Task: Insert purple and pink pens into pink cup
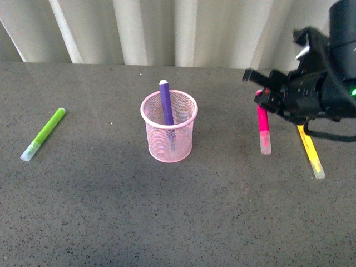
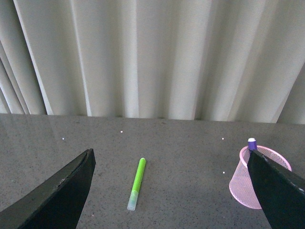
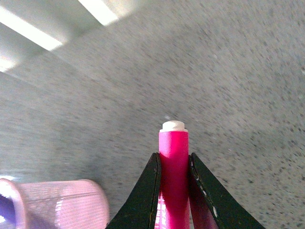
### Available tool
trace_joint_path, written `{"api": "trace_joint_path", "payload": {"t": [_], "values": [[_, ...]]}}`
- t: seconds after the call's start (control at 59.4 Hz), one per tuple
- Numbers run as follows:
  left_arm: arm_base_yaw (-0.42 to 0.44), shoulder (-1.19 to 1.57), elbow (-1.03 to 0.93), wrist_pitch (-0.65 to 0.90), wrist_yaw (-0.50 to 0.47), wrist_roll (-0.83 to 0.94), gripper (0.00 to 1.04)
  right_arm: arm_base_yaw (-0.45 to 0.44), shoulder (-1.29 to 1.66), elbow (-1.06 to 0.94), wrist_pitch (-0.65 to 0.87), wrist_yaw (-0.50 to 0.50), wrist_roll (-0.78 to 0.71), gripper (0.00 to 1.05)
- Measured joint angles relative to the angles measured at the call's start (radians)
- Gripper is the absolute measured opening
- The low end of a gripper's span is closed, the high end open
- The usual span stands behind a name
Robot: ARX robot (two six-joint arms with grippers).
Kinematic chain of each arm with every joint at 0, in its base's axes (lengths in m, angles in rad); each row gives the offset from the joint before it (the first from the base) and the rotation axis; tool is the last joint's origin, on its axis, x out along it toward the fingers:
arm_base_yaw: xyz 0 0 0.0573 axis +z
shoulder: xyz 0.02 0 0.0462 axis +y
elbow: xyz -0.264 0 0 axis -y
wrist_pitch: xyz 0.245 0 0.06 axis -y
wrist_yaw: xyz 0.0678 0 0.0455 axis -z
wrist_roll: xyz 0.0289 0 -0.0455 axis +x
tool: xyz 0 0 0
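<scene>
The pink cup stands upright mid-table, and the purple pen leans inside it with its white end above the rim. At the right, my right gripper is shut on the pink pen, which hangs nearly upright with its frosted cap down near the table. In the right wrist view the pink pen is pinched between both fingers, the cup off to one side. My left gripper is open, out of the front view; the cup and the purple pen show by one finger.
A lime-green marker lies on the table at the left, also between the left fingers as the lime-green marker. A yellow marker lies at the right, just beyond the pink pen. A pleated curtain hangs behind the table.
</scene>
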Motion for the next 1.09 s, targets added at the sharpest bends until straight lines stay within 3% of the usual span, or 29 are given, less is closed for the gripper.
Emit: {"api": "trace_joint_path", "payload": {"t": [0.202,0.539,0.791,1.094], "values": [[0.0,0.0,0.0,0.0,0.0,0.0,0.98,0.014,-0.239,-0.062,0.112,-0.106,0.041,0.12],[0.0,0.0,0.0,0.0,0.0,0.0,0.98,0.103,-0.486,-0.274,0.521,-0.401,-0.051,0.12],[0.0,0.0,0.0,0.0,0.0,0.0,0.98,0.145,-0.403,-0.373,0.736,-0.439,-0.146,0.12],[0.0,0.0,0.0,0.0,0.0,0.0,0.98,0.172,-0.207,-0.286,0.767,-0.373,-0.188,0.12]]}}
